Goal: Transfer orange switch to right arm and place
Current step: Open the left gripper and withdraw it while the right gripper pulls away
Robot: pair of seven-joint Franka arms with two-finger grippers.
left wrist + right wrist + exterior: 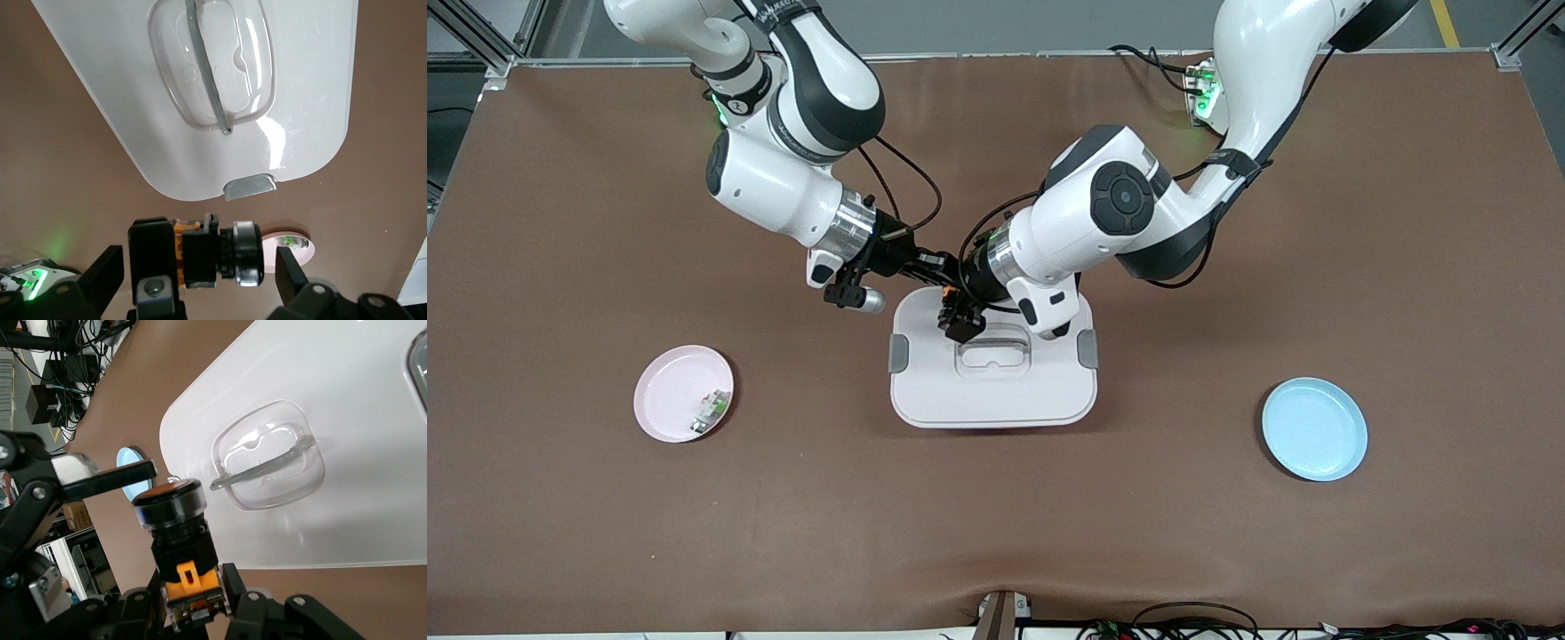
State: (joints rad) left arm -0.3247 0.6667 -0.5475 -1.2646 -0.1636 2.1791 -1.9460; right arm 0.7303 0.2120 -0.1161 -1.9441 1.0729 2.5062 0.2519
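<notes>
While both arms meet at the centre of the front view, the orange switch [950, 297] hangs in the air over the upper edge of a white lidded container [992, 391] on the brown worktop [996, 533]. The right pincer [193, 603] is closed on the switch's orange-marked square end. The left pincer [207, 263] flanks it with fingers spread, apparently not pinching. A clean handover seems to need the left pincer drawing straight back without nudging the button head. A pink plate [667, 391] sits lower left, a blue plate [1314, 429] lower right
</notes>
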